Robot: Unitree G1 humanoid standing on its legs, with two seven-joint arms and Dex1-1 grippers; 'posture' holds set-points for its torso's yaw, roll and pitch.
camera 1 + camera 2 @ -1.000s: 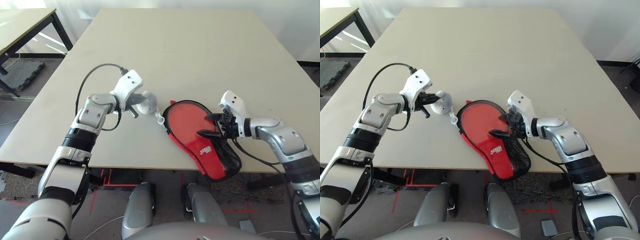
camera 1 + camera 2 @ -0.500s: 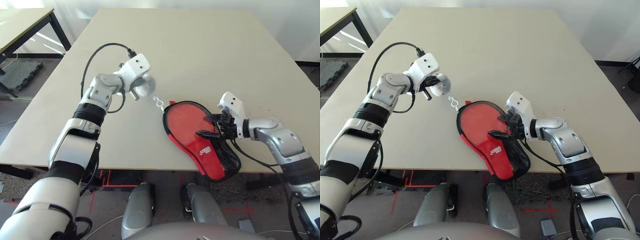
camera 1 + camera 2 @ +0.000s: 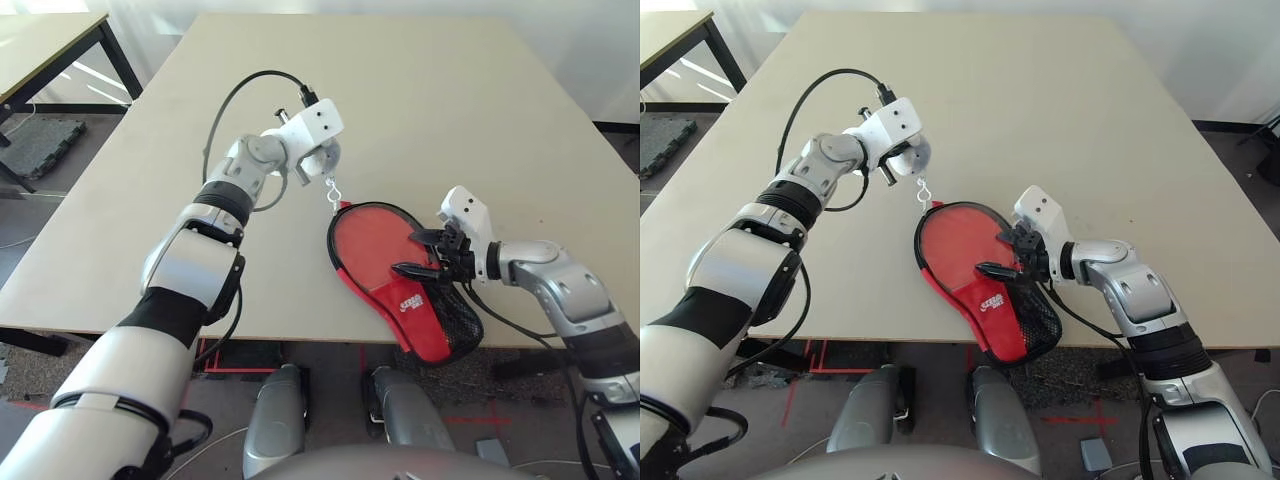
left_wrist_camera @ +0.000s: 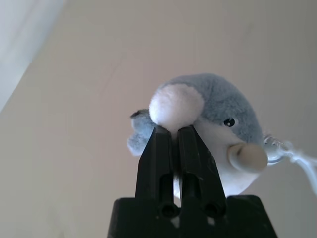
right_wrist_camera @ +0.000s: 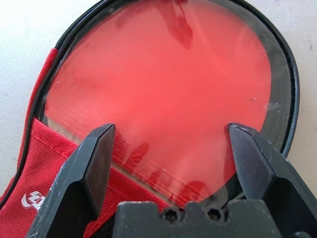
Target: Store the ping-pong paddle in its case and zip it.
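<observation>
**Zip pull under way: left arm swings toward the case's far rim**

Left gripper [image 4: 174, 131], fingers pressed together on a grey-white plush charm [image 4: 208, 119], has swung rightward and up; its chain [image 3: 333, 193] now reaches the case [image 3: 425, 320] rim. Judgement: zipper being drawn round. Right gripper [image 5: 171, 146] stays spread over the ping-pong paddle [image 5: 168, 99], red face exposed inside the case. Handle hidden; the slider cannot be made out.
</observation>
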